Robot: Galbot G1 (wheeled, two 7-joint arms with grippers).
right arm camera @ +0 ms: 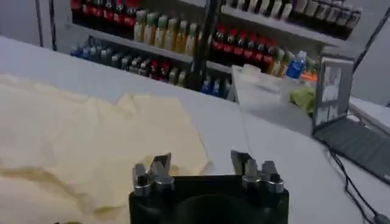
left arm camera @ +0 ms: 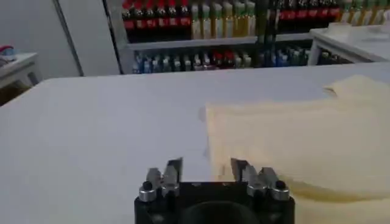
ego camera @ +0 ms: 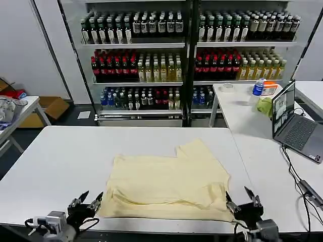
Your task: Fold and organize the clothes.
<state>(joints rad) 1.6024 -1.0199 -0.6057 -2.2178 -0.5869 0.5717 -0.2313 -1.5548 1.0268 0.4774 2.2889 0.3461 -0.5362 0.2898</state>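
a: where's the t-shirt [ego camera: 169, 181]?

b: it lies on the white counter [ego camera: 60, 161], toward the near edge and a little right of the middle. it's pale yellow, partly folded, with one sleeve sticking out at the far side and a doubled band of fabric along the near hem.

a: and the left pincer [ego camera: 85, 201]?

b: low at the near edge of the counter, just beside the shirt's near left corner. its fingers stand apart with nothing between them. from the left wrist camera the left pincer [left arm camera: 206, 165] hangs over bare counter [left arm camera: 91, 122], with the t-shirt [left arm camera: 292, 134] edge just beside one finger.

a: the right pincer [ego camera: 241, 199]?

b: at the shirt's near right corner, fingers also spread and holding nothing. in the right wrist view the right pincer [right arm camera: 201, 161] sits over the t-shirt [right arm camera: 79, 140] edge.

a: anything else around?

b: a laptop [ego camera: 295, 126] stands open on the neighbouring counter to the right, and shelves of bottles [ego camera: 186, 55] run behind.
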